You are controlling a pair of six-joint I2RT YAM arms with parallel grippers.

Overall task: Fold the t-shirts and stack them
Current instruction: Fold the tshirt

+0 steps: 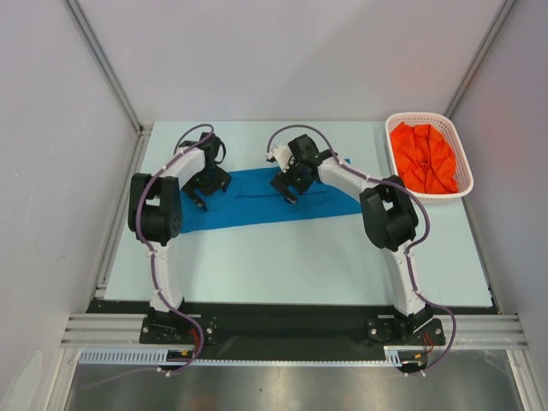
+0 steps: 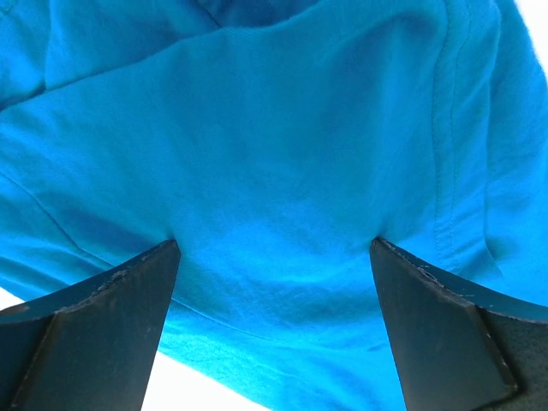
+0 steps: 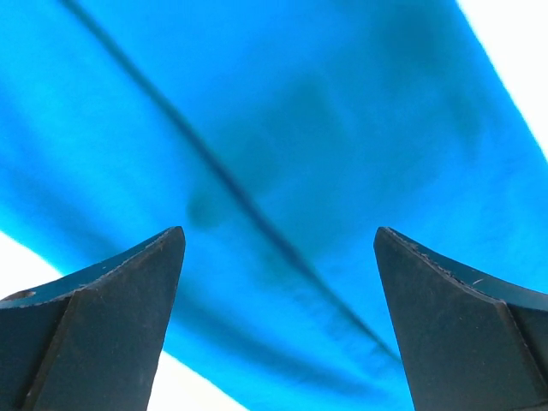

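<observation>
A solid medium blue cloth t-shirt (image 1: pixel 257 205) lies flattened into a long band across the far middle of the pale tabletop (image 1: pixel 300 265), running from the left arm's side to the right arm's side, its right end angled slightly toward the far edge. A seam and a few soft creases show in the cloth in the left wrist view (image 2: pixel 282 154); one dark fold line runs diagonally across it in the right wrist view (image 3: pixel 300 128).

The left hand (image 1: pixel 203 197) is down over the band's left part, released and spread wide, grasping nothing. Up close, the left hand (image 2: pixel 274 248) has its two dark fingers (image 2: pixel 103 325) well apart, and the cloth dimples at both tips, so they appear to press on the shirt.

The right hand (image 1: pixel 287 190) is over the band right of centre, likewise released and empty. In its own view the right hand (image 3: pixel 278 231) shows fingers (image 3: pixel 454 325) wide apart with blue cloth filling the gap; whether the tips touch the fabric cannot be told.

At the far right corner, well apart from both hands, a bright orange-red cloth t-shirt (image 1: pixel 422 158) lies crumpled inside a white plastic lattice basket (image 1: pixel 467 171).
</observation>
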